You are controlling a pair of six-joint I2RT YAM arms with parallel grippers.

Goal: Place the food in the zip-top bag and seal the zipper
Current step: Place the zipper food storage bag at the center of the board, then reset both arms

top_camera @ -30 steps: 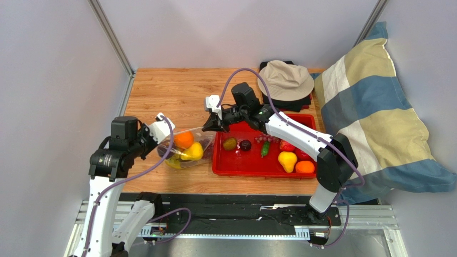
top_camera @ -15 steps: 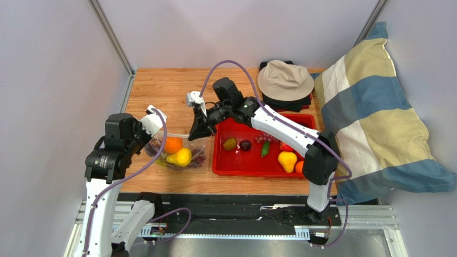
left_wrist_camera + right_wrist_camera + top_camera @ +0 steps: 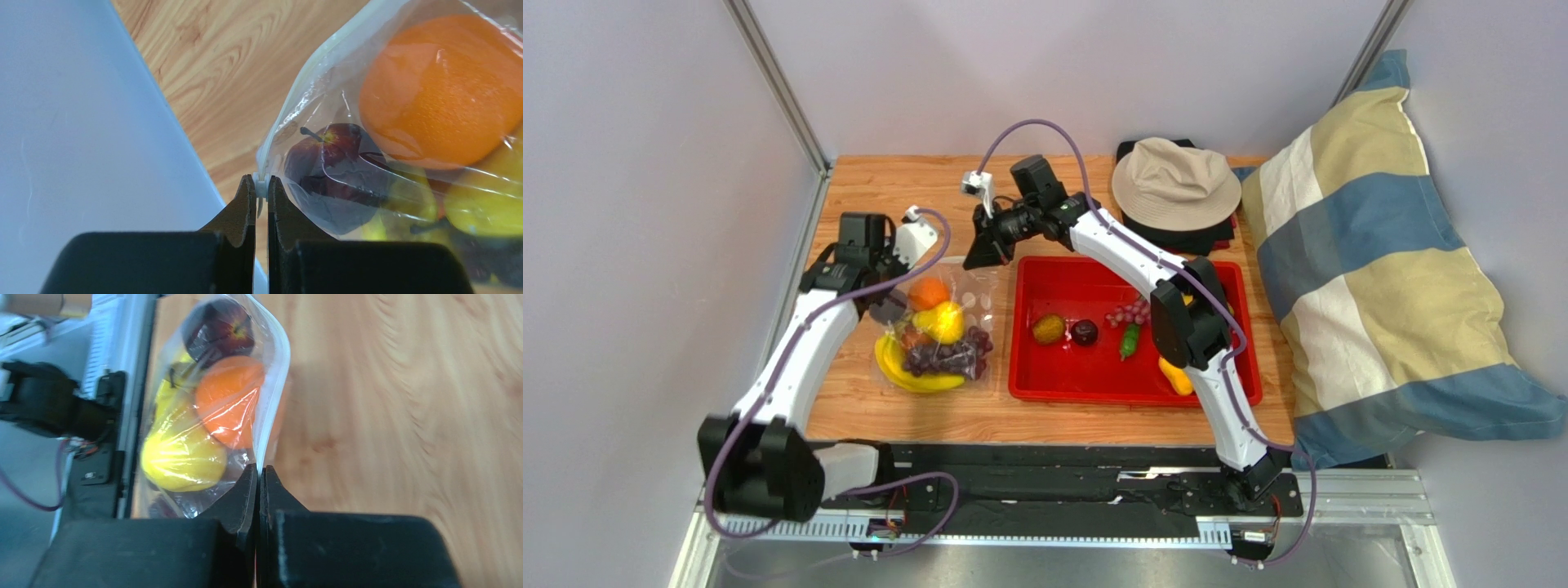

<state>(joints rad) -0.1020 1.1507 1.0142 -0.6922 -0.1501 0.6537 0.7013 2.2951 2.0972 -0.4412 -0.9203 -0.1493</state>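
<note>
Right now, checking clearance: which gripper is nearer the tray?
Right. The right gripper pinches the bag just left of the tray's far corner; the left gripper pinches the bag's opposite end, farther left.

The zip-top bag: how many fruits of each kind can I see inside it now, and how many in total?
Orange: 1
Yellow round fruit: 1
Banana bunch: 1
Grape bunch: 1
Dark red apple: 1
Reddish fruit: 1
Total: 6 visible in the zip-top bag

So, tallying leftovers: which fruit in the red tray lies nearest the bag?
The round olive-green fruit, leftmost, just left of the dark round plum.
</note>
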